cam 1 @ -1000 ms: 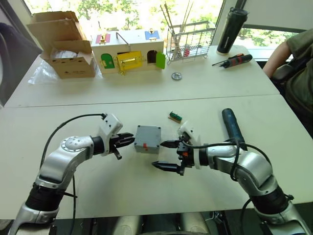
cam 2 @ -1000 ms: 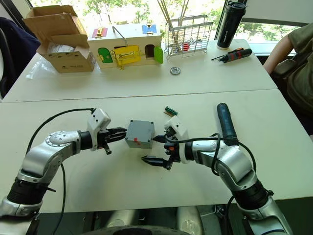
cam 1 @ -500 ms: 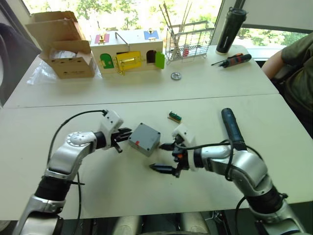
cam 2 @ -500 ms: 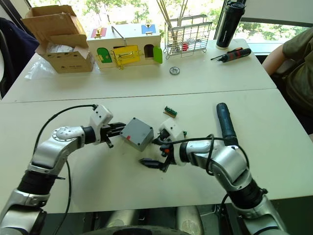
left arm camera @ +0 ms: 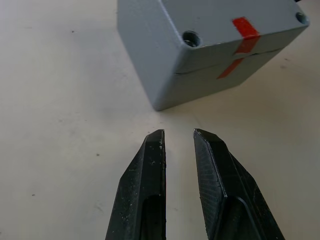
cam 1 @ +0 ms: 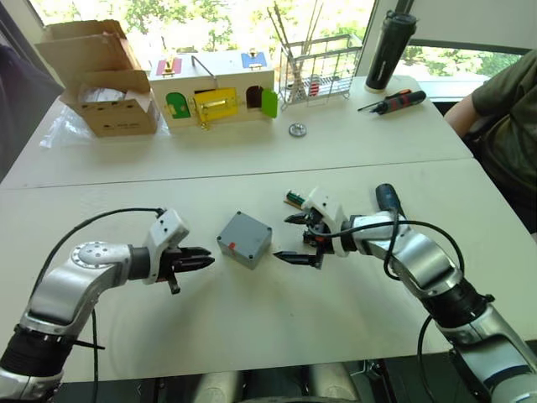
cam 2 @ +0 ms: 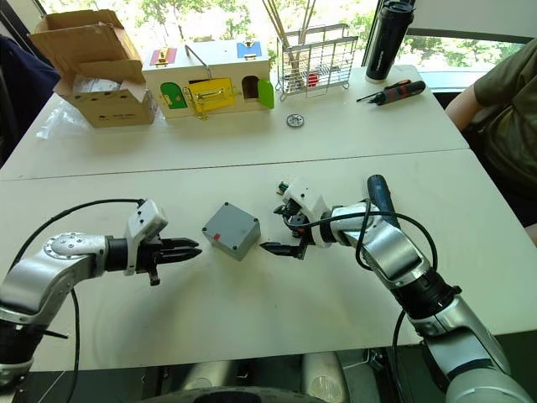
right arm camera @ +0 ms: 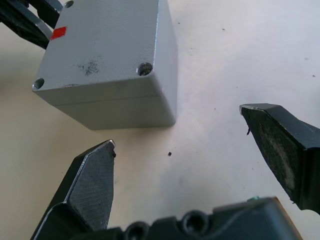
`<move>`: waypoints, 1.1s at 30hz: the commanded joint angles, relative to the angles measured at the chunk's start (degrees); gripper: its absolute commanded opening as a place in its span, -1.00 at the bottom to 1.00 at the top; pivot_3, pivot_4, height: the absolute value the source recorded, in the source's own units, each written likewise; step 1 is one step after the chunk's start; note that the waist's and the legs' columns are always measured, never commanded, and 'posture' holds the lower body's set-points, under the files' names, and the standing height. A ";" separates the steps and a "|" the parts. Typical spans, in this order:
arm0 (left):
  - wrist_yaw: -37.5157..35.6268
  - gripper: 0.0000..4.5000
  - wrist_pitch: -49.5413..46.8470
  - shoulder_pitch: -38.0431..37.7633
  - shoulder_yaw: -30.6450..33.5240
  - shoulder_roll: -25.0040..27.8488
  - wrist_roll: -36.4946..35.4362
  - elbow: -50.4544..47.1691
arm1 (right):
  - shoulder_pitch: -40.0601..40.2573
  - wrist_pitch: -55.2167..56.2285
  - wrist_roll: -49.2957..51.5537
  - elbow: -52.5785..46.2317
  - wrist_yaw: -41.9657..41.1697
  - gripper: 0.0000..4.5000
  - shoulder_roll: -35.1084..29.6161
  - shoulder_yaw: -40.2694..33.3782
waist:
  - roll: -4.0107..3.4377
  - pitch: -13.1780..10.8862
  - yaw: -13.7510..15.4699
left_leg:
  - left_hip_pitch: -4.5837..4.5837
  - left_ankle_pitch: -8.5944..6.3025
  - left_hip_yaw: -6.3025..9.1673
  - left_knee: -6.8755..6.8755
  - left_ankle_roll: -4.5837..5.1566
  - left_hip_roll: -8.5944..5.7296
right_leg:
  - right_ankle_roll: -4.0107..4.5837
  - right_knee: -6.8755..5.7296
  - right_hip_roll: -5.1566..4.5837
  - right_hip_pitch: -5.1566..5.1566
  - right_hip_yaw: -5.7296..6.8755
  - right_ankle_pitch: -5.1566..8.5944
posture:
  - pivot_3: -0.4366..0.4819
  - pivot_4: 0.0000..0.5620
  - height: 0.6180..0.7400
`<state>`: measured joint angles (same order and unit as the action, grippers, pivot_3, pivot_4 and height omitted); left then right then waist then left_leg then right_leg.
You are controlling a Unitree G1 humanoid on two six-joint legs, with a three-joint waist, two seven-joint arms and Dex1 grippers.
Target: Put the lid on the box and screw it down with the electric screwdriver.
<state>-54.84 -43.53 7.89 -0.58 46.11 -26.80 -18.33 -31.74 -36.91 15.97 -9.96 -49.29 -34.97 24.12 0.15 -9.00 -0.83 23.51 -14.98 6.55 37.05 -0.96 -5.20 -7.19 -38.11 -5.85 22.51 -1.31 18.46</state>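
Observation:
The grey box (cam 1: 244, 239) rests on the white table, turned at an angle. The lid (left arm camera: 225, 20) lies on top of it, with a seam and red tape marks along one side. My left gripper (cam 1: 205, 261) is a short way to the box's left, apart from it. Its fingers (left arm camera: 150, 165) are almost together, with nothing between them. My right gripper (cam 1: 287, 238) stands open just to the right of the box, empty and not touching it. The electric screwdriver (cam 1: 386, 197) lies on the table behind my right forearm.
A small green part (cam 1: 294, 199) lies just beyond my right gripper. On the far table are a cardboard box (cam 1: 96, 84), a wooden box with coloured doors (cam 1: 214, 88), a wire rack (cam 1: 323, 67), a washer (cam 1: 296, 129), a hand screwdriver (cam 1: 394, 102) and a black bottle (cam 1: 386, 50). A person (cam 1: 503, 109) sits at the right.
My left gripper has drawn back to the left, away from the box. My right gripper has moved farther back beside the box. The box now sits turned.

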 commanded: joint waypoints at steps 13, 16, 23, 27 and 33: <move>7.85 -0.61 0.91 3.93 -2.44 -7.18 2.47 -0.24 | 2.72 -1.83 0.14 -8.22 -5.09 0.98 2.92 1.01 | 0.00 0.00 0.20 | 0.00 0.00 0.03 0.02 -0.01 -0.01 | 0.00 -0.01 0.00 -0.01 0.02 0.00 | -0.05 -0.47 1.00; 8.18 -0.61 2.10 5.21 -3.23 -7.43 3.98 1.61 | 3.83 -3.69 0.48 -10.06 -4.49 0.98 3.40 0.31 | 0.00 0.00 0.17 | 0.00 0.00 0.03 0.02 -0.01 -0.01 | 0.00 -0.01 0.01 -0.01 0.02 0.00 | -0.05 -0.47 1.00; 7.41 -0.61 4.00 7.92 -3.95 -8.58 5.35 4.91 | 5.63 -6.47 0.43 -12.19 -1.87 0.98 4.75 -0.62 | 0.00 0.00 0.21 | 0.00 0.00 0.03 0.02 -0.01 -0.01 | 0.00 -0.01 0.01 -0.01 0.03 0.00 | -0.05 -0.47 1.00; 7.11 -0.61 4.60 8.61 -4.16 -8.98 5.71 5.90 | 6.11 -7.17 0.05 -12.83 -0.88 0.98 5.30 -0.44 | 0.00 0.00 0.14 | 0.00 0.00 0.03 0.02 -0.01 -0.01 | 0.00 -0.01 0.01 0.00 0.03 0.00 | -0.05 -0.47 1.00; 5.15 -0.61 5.14 7.24 -3.08 -6.15 6.07 5.18 | 6.78 -8.37 -0.05 -14.45 0.39 0.98 4.20 -1.99 | 0.00 0.00 0.12 | 0.00 0.00 0.03 0.02 -0.01 -0.01 | 0.00 -0.01 0.01 -0.01 0.02 0.00 | -0.05 -0.47 1.00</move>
<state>-48.37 -39.42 15.58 -4.71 38.38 -20.58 -11.45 -25.09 -45.38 14.91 -21.03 -49.19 -30.47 24.01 0.15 -9.00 -0.71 23.51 -14.98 6.58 37.07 -0.97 -5.20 -7.19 -38.13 -5.84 22.51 -1.29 18.46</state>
